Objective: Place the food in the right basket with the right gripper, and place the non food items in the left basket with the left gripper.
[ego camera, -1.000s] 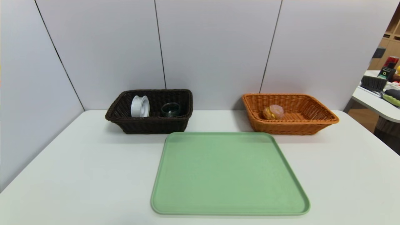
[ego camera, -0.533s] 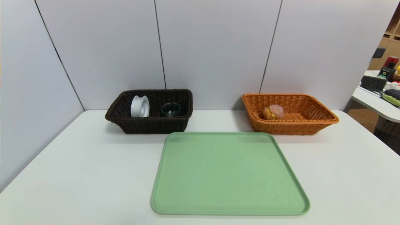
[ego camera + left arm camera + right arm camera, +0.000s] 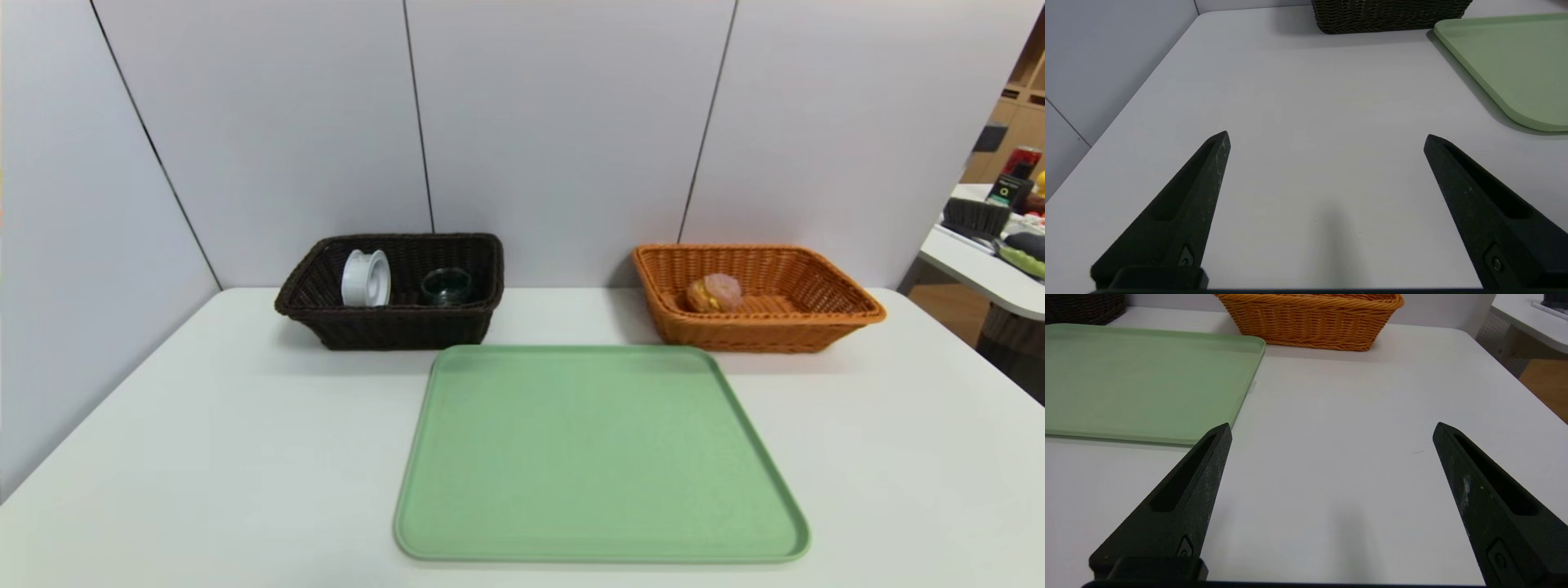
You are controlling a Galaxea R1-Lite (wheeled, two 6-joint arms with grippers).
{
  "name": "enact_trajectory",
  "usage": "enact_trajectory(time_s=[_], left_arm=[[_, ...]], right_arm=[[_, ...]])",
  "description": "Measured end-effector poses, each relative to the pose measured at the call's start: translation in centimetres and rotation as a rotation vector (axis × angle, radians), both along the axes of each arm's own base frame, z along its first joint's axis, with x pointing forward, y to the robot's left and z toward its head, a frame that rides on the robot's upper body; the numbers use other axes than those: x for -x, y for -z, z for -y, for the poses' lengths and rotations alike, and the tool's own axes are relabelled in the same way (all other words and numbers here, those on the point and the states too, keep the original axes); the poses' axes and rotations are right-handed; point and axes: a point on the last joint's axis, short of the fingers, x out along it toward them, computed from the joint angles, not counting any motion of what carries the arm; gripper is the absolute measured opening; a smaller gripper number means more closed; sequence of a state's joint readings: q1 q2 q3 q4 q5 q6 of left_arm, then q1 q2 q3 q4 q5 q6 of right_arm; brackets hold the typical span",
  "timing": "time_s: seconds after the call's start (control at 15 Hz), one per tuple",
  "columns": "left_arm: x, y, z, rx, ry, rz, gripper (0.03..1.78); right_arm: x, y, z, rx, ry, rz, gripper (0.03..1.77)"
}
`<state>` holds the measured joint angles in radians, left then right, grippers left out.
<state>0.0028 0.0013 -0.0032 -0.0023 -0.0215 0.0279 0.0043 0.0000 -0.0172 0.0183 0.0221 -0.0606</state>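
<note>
Head view: dark brown woven wicker basket (image 3: 392,294) near the far edge of the white table (image 3: 163,457), toward its far left corner, holding the white plastic ring-shaped roll (image 3: 366,278) on edge beside the small black-rimmed clear glass dish (image 3: 446,287). Rectangular orange woven wicker basket (image 3: 755,298) along the same far edge, toward the far right corner, with the small round pinkish-brown bun with yellow filling (image 3: 714,293) lying at its left end. Flat pale green plastic tray (image 3: 596,457) between the baskets and the near edge, bare. Sorting apparently complete: non-food kept on the left, food on the right, nothing left on the tray.

Neither arm visible from the head. Left wrist view: left gripper (image 3: 1327,139) low over bare table near the left edge, jaws spread wide, holding nothing; only the lower wall of the dark basket and the left part of the tray in sight. Right wrist view: right gripper (image 3: 1332,428) likewise low over bare table, just off the tray's right side, jaws wide apart and empty. Probably parked clear of the work.

Basket contents hidden from both wrist views. Lower part of roll and dish cut off by the basket's front wall; dish tab not discernible.
</note>
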Motion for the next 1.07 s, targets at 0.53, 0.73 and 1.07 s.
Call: enact_trajectory(time_s=[0.53,0.73,1.07], left_arm=[[-0.01,0.04,-0.05,0.044,-0.023,-0.001,1.69],[-0.01,0.04,-0.05,0.044,-0.023,-0.001,1.69],[0.00,0.06,-0.10,0.062,-0.043,-0.002,1.69]], right_arm=[[-0.04,0.13,0.00,-0.036,-0.002,-0.004,1.70],[-0.05,0.13,0.01,-0.038,0.003,-0.003,1.70],[-0.12,0.25,0.01,-0.060,0.004,-0.001,1.70]])
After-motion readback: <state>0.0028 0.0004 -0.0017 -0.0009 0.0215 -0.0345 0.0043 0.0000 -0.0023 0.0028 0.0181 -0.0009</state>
